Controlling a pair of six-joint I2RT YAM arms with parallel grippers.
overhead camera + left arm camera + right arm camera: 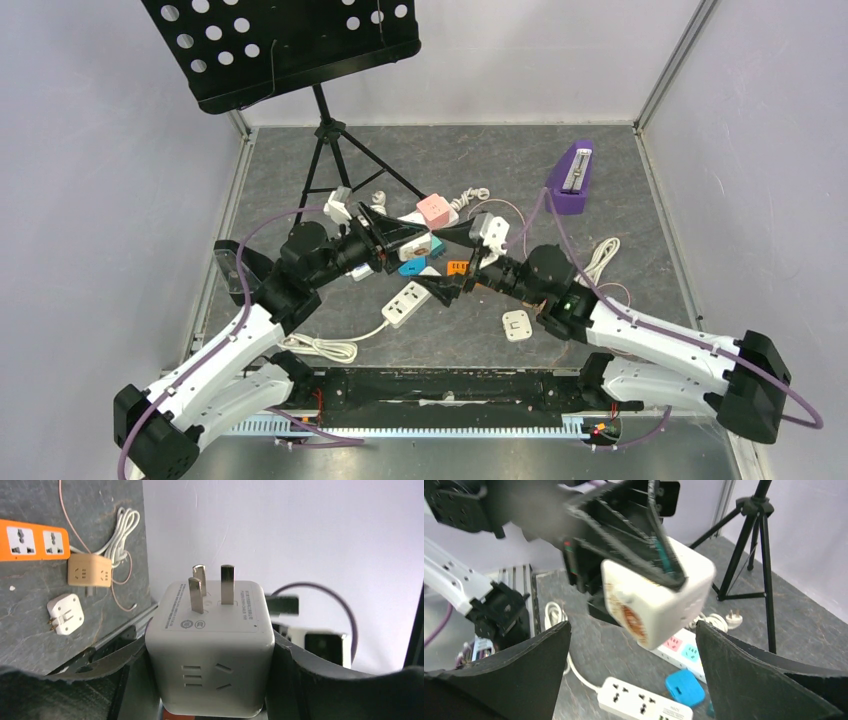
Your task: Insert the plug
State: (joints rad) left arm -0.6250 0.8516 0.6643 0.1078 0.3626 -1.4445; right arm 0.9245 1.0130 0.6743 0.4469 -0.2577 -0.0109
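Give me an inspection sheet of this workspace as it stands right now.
Surface: dark grey mat, crowded mid-table.
Job's things: white cube adapter off the mat, prongs bare; white power strip lying free.
Clutter: pink cube, orange strip, small white adapter, purple device.
Hands: left hand grips the white cube adapter; right hand open, empty.
Cables: white cord coiled near the bases.
Surroundings: music stand behind; pale walls.

in your left wrist view the lower edge cuts off the bottom of the white cube adapter (210,625), and the fingers of the left pincer (210,652) cover its two sides. the orange power strip (30,540) runs out past the left edge. in your right wrist view the adapter is smeared by blur, so you cannot read its label. from above it is only partly hidden behind the pincer.
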